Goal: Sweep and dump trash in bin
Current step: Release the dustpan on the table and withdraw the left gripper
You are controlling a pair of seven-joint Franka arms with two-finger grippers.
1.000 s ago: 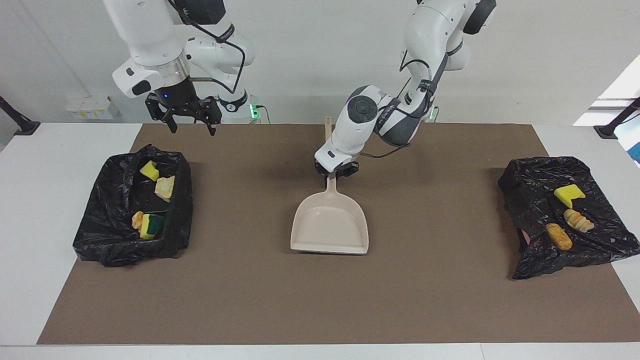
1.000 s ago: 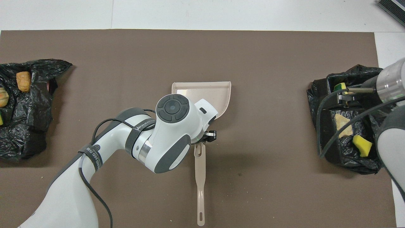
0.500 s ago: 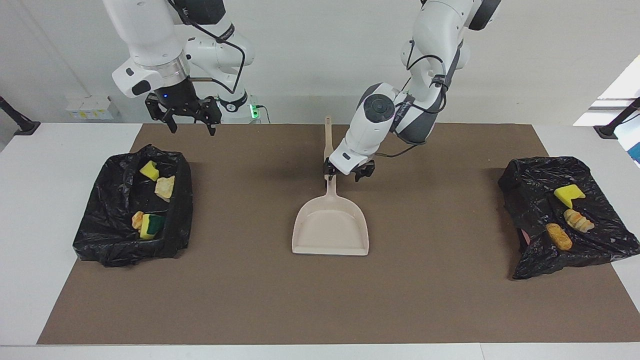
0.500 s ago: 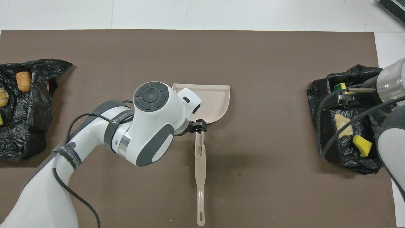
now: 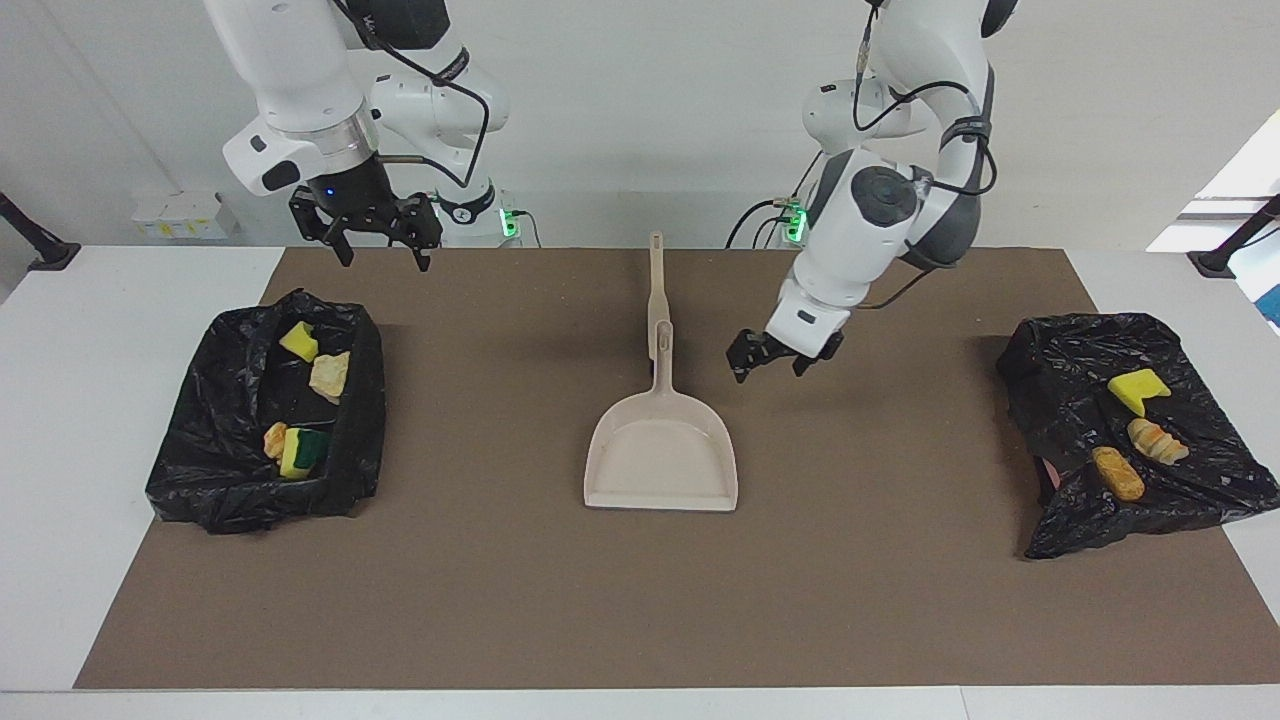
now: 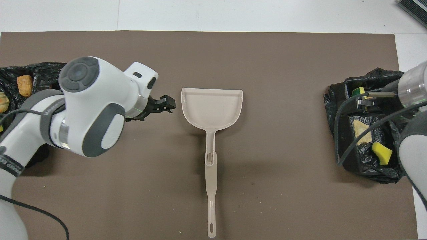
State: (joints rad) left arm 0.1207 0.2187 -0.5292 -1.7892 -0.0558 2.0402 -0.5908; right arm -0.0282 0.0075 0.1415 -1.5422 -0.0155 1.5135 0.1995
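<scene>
Centre frame, the dustpan lies released on the mat; the left gripper, fingers spread and empty, hangs beside its handle, best lifted straight clear. The right gripper, also open, waits upper left over the bin bag; trash sits in both bags.

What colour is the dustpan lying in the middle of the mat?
Pale beige dustpan; clearest in the facing view.

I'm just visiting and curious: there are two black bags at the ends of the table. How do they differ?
The bag at the right arm's end stands up like an open box with its trash sunk inside; the bag at the left arm's end slumps into a mound with the pieces lying on top. The first holds four pieces, including a green-backed sponge; the second shows three. The right tool hangs above the first; the left arm hangs partly over the second. Both are crinkled black plastic holding yellow sponge and bread-like lumps.
</scene>
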